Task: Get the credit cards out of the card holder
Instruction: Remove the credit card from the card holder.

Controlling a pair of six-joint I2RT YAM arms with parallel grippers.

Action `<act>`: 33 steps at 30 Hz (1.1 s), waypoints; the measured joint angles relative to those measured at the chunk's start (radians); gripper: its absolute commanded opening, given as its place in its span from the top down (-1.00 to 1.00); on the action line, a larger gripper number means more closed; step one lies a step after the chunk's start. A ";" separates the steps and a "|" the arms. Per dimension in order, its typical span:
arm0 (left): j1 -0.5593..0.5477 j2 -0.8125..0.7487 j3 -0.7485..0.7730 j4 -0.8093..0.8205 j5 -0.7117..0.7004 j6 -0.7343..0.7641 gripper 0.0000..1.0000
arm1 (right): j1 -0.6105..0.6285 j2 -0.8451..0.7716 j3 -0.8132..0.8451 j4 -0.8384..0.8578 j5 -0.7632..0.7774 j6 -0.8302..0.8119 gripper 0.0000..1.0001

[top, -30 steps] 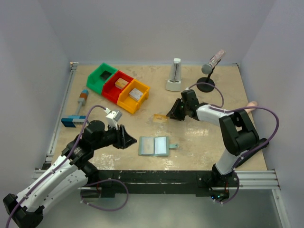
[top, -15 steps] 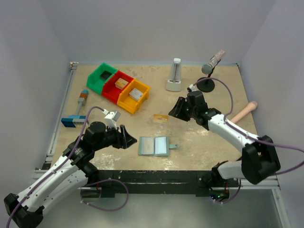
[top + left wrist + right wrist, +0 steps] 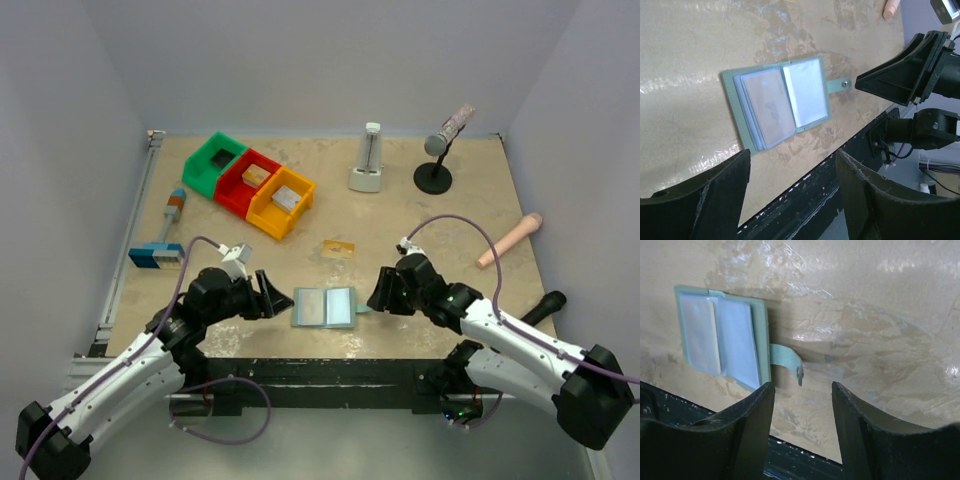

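Teal bifold card holder [image 3: 324, 307] lies open on the tan counter [image 3: 430, 230], long axis running between the left gripper [image 3: 270, 300] and right gripper [image 3: 383, 292]. Both jaws gape wide, its side tab [image 3: 785, 358] pointing into the right pair, the nearer.

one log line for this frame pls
card holder: open flat on table | orange-gold card: on table, outside holder | left gripper: open, at holder's left | right gripper: open, by tab
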 measured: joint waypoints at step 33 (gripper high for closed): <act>-0.072 0.504 0.001 0.340 0.040 -0.084 -0.29 | 0.012 0.146 -0.051 0.164 -0.005 0.039 1.00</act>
